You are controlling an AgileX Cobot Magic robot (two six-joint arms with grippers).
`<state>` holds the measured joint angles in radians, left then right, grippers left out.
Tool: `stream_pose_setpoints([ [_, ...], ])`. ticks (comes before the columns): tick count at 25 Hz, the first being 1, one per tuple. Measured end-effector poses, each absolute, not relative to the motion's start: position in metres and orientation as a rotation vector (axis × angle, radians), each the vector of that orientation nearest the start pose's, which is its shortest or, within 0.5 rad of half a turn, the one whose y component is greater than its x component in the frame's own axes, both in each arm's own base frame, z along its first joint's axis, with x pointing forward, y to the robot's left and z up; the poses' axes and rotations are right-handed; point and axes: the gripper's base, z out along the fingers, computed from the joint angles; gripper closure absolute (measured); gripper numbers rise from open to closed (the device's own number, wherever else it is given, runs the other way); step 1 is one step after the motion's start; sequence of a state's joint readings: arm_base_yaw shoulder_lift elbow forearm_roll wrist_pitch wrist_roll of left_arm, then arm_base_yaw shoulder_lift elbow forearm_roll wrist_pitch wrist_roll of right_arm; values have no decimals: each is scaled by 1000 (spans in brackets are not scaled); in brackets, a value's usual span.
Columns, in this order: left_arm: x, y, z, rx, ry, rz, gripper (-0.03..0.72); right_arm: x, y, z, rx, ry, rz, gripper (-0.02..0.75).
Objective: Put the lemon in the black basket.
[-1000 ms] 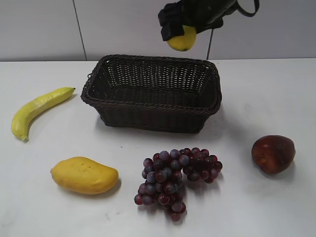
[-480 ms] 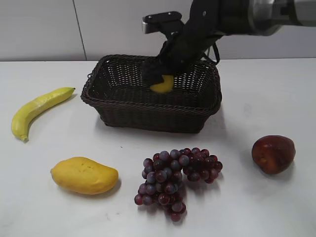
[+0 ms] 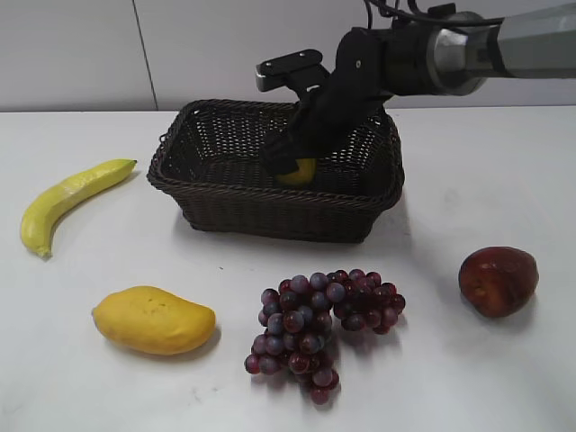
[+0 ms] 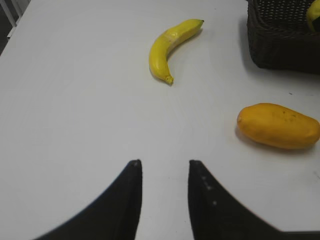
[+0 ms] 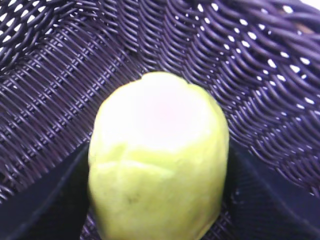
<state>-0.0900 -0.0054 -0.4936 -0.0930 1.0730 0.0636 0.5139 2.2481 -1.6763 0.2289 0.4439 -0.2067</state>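
Note:
The black basket stands at the back middle of the white table. My right gripper reaches down inside it and is shut on the yellow-green lemon, low in the basket. In the right wrist view the lemon fills the space between the two dark fingers, with the basket's woven wall close behind it. My left gripper is open and empty above bare table. A corner of the basket shows at the top right of the left wrist view.
A banana lies left of the basket. A mango lies at the front left, a bunch of purple grapes at the front middle, a red apple at the right. The left wrist view shows the banana and mango.
My right gripper has come down with the lemon from above the basket's back rim into the basket, and leftward. It now sits lower than half a second ago.

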Motion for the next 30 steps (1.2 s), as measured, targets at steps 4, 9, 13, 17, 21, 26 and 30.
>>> stream_pose_setpoints([
  [4, -6, -7, 275, 163, 2050, -128, 451, 426, 250, 149, -682, 2425, 333, 172],
  [9, -6, -7, 275, 163, 2050, -128, 451, 422, 249, 147, -703, 2473, 333, 92],
  [13, -6, -7, 275, 163, 2050, -128, 451, 419, 248, 151, -717, 2492, 332, 92],
  [17, -6, -7, 275, 163, 2050, -128, 451, 417, 246, 184, -720, 2420, 328, 92],
  [21, -6, -7, 275, 163, 2050, -128, 451, 417, 235, 219, -740, 2336, 257, 94],
  [26, -6, -7, 275, 163, 2050, -128, 451, 427, 197, 240, -584, 2376, 224, 102],
  [30, -6, -7, 275, 163, 2050, -128, 451, 437, 148, 237, -444, 2508, 179, 106],
])
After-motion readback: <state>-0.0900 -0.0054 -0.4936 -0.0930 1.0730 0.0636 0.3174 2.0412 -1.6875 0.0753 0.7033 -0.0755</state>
